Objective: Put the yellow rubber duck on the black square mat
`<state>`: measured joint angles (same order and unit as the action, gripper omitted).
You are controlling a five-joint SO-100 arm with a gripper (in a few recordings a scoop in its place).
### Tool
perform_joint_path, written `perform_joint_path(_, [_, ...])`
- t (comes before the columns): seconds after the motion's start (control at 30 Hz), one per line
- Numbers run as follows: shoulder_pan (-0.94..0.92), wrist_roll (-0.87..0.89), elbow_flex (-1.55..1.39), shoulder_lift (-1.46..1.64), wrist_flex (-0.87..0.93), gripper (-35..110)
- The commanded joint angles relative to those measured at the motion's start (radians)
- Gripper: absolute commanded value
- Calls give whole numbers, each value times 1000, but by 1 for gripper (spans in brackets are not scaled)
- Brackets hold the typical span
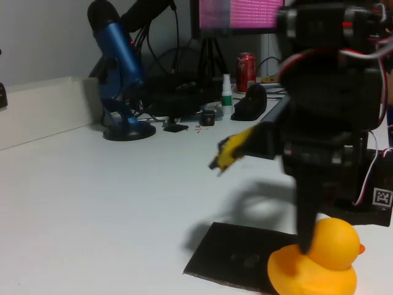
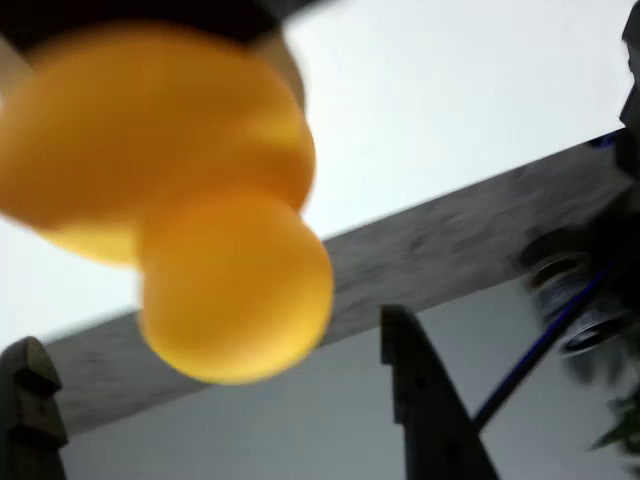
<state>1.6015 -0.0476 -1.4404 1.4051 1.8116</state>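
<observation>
White surface (image 1: 92,203) carries the black square mat (image 1: 233,255); the yellow rubber duck (image 1: 319,261) stands upright at its right edge, beak rightward, jaws spread around it.

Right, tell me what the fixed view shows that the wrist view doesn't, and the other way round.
Fixed view alone: the thin matte black square mat on the white table, the duck's base overlapping its right edge, plus a blue desk microphone, a red drinks can and the arm's yellow-tipped side mount.

Wrist view alone: two dark pincer fingers at the bottom edge, with the blurred duck close to the lens.

Both: the glossy yellow rubber duck and the white table.
</observation>
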Motion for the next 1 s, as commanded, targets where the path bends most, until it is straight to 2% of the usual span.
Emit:
perform_joint_path(0.0, [71, -9, 8, 20, 71, 37])
perform_joint_path(0.8, [74, -12, 6, -104, 71, 36])
perform_joint_path(0.97, [74, -12, 6, -104, 71, 28])
